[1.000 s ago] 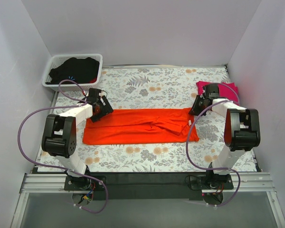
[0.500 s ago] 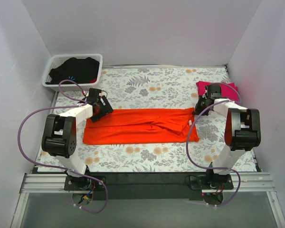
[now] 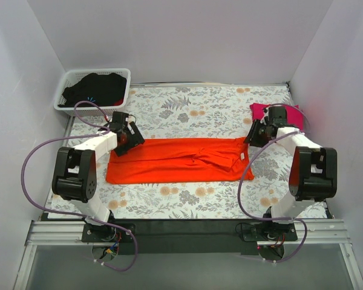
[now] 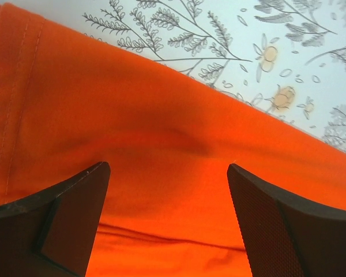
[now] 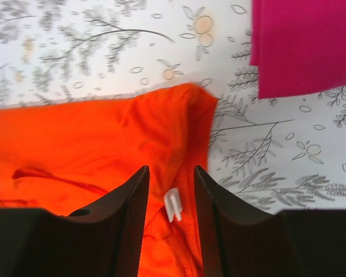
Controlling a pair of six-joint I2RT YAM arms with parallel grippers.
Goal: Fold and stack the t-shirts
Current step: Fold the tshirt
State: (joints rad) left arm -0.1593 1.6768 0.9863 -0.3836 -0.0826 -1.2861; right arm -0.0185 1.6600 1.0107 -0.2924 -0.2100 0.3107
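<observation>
The orange t-shirt point(image 3: 175, 160) lies as a long folded strip across the middle of the table. My left gripper point(image 3: 126, 138) hovers over its left end, open wide, with only flat orange cloth point(image 4: 161, 133) under the gap point(image 4: 167, 167). My right gripper point(image 3: 253, 135) is over the strip's right end, near the far corner. Its jaws stand narrowly apart point(image 5: 171, 170) above the orange cloth point(image 5: 92, 144), and a small white tag point(image 5: 173, 205) shows between them. Nothing is gripped. The pink t-shirt point(image 3: 258, 110) lies folded just behind the right gripper, also in the right wrist view point(image 5: 305, 46).
A white laundry basket point(image 3: 65, 84) holding dark clothes point(image 3: 97, 89) stands at the back left corner. White walls close in the floral tablecloth point(image 3: 193, 106) on three sides. Purple cables loop beside both arms.
The right wrist has shifted slightly near the orange t-shirt's right end. The left arm and both t-shirts lie as before.
</observation>
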